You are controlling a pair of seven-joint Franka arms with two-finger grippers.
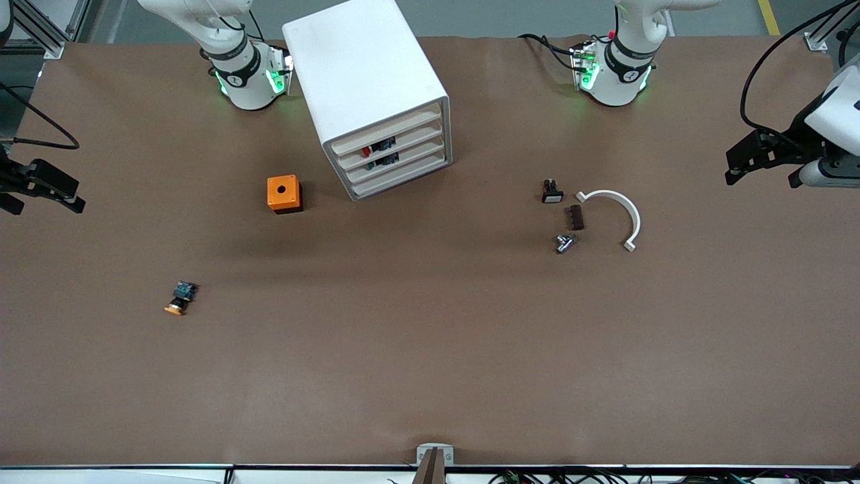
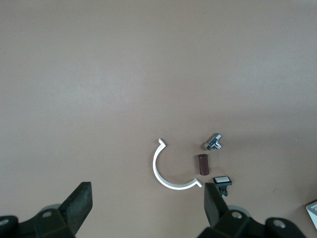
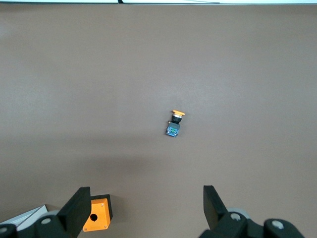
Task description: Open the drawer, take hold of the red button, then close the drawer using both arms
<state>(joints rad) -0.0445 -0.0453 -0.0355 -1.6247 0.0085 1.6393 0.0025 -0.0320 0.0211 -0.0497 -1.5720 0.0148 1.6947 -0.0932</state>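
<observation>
The white cabinet [image 1: 366, 87] stands between the arms' bases with its four drawers facing the front camera, all shut. The drawer [image 1: 403, 142] is second from the top. The button [image 1: 367, 150] shows through its front as a red cap with a blue block beside it. My left gripper [image 1: 739, 165] hangs open and empty over the left arm's end of the table; it also shows in the left wrist view [image 2: 147, 206]. My right gripper [image 1: 57, 188] hangs open and empty over the right arm's end; it also shows in the right wrist view [image 3: 146, 208].
An orange cube with a hole [image 1: 284, 193] sits beside the cabinet. An orange-capped button [image 1: 180, 298] lies nearer the front camera. Toward the left arm's end lie a white C-shaped ring [image 1: 621, 208], a brown block [image 1: 575, 217], a metal fitting [image 1: 564, 243] and a small black switch [image 1: 552, 191].
</observation>
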